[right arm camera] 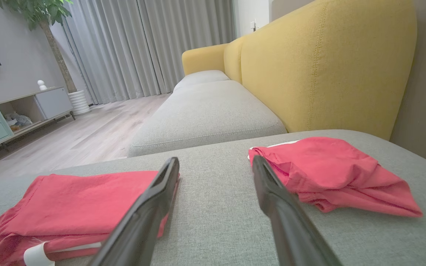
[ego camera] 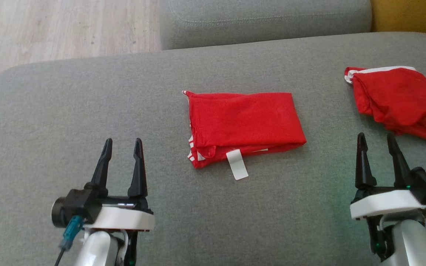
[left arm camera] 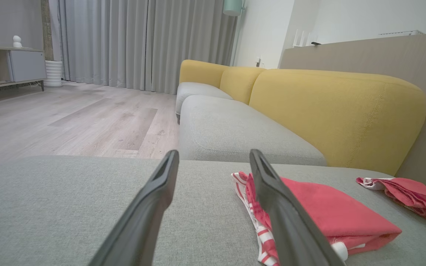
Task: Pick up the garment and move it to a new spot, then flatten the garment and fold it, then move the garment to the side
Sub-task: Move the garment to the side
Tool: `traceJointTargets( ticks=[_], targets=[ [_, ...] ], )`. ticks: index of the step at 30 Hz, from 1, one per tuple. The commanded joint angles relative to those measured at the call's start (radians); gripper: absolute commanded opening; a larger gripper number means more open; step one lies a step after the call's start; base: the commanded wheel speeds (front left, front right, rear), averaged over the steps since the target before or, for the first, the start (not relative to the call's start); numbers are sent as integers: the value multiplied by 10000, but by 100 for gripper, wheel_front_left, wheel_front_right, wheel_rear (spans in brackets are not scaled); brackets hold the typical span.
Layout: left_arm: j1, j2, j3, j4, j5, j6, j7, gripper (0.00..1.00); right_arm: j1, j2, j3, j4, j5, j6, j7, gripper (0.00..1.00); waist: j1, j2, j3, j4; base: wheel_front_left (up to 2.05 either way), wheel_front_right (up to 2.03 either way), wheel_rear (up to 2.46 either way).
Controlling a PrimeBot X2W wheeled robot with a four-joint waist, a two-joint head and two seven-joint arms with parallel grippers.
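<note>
Mid cushion (ego camera: 87,92), folded garment (ego camera: 244,123), bare fabric round its edges, L gripper (ego camera: 123,142), R gripper (ego camera: 375,136) both wide, empty

Grey fabric sofa seat (ego camera: 87,111), folded red garment (ego camera: 244,123) lay at its middle, white label (ego camera: 237,164) at the near edge, crumpled red garment (ego camera: 398,98) lay far right

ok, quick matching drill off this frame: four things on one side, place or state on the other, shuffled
Things
1. folded red garment
2. crumpled red garment
3. white label
4. left gripper

Place or state
A. open, holding nothing
B. sticks out from the folded cloth's near edge
C. middle of the grey cushion
D. far right of the cushion

Pairs: 1-C, 2-D, 3-B, 4-A
</note>
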Motion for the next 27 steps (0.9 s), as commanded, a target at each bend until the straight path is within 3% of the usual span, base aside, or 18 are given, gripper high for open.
traceJointTargets(
  ticks=[1,15,27],
  targets=[
    [-253,37,351,-285,55,-15,-51,100,-258,-29,240,-342,62,-9,-106,100,0,0,-21,16,0,0,0],
    [-639,37,138,-383,114,-89,-51,100,-1202,-28,242,324,-214,-9,241,100,0,0,664,519,0,0,0],
    [-1330,37,-247,-349,-36,-119,-51,100,-3509,-28,738,3328,739,-9,1883,100,0,0,1703,1430,0,0,0]
  ],
)
